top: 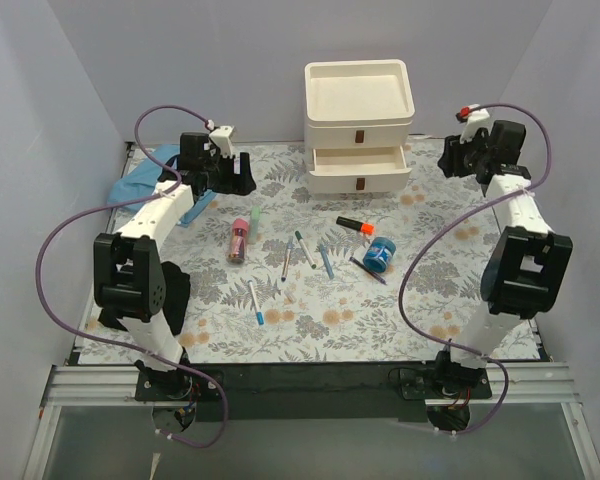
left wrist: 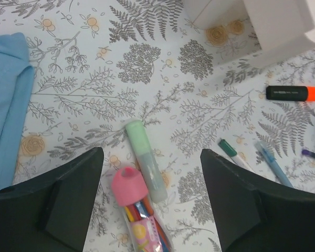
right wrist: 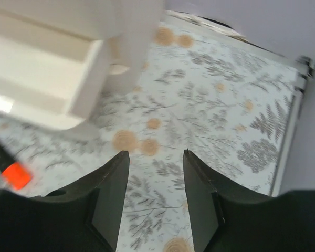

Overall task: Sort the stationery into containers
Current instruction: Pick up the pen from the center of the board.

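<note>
The cream drawer unit stands at the back centre with its bottom drawer pulled out. Stationery lies on the floral mat: a pink tube, a black marker with an orange cap, a blue tape roll and several thin pens. My left gripper is open and empty, hovering above the pink tube and a pale green stick. My right gripper is open and empty, right of the drawers. The right wrist view shows the open drawer and the marker's orange cap.
A light-blue cloth lies at the back left and also shows in the left wrist view. Grey walls close in the mat on three sides. The mat's right edge is close to my right gripper.
</note>
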You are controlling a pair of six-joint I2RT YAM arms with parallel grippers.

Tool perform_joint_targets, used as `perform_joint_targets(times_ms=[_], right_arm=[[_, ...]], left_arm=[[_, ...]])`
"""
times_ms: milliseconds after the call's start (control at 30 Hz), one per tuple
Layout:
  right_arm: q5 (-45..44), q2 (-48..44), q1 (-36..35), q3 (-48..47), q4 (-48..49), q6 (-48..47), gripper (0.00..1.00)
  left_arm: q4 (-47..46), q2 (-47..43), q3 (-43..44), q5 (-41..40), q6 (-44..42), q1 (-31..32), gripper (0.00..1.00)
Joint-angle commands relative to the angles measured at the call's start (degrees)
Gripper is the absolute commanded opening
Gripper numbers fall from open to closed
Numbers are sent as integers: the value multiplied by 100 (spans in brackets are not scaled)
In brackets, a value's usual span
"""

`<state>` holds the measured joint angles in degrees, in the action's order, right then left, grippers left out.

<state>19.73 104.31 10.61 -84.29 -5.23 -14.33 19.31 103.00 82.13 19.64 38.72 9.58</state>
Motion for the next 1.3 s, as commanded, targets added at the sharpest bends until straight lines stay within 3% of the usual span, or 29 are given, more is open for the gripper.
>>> perform_joint_targets(times_ms=[0,167,400,533,567,767,1267], right_arm=[[1701,-964,-717,536,-1583,-2027,55],[1940,-1255,-1376,607,-3078,-3459,55],[1622,-1045,-2124,589,-3563,-4280,60],[1561,-729,-2151,458,-3598,-4210,70],[1535,-580,-2168,370,-3607,-4210,94],[1289,-44,-2318,27,-3669,-4394,95],[735,862,-2626,-483,-3669,-4438,82]], left_arm=[[187,-649,-390,163,136,17,76],[117,-1036,-907,163,259,17,77],[-59,-1748,-1629,-12,320,8,77],[11,-1976,-1753,-21,320,8,77],[29,-2038,-1761,-13,320,8,77],[64,-2126,-1885,75,329,0,77],[29,-2091,-1981,93,382,0,77]])
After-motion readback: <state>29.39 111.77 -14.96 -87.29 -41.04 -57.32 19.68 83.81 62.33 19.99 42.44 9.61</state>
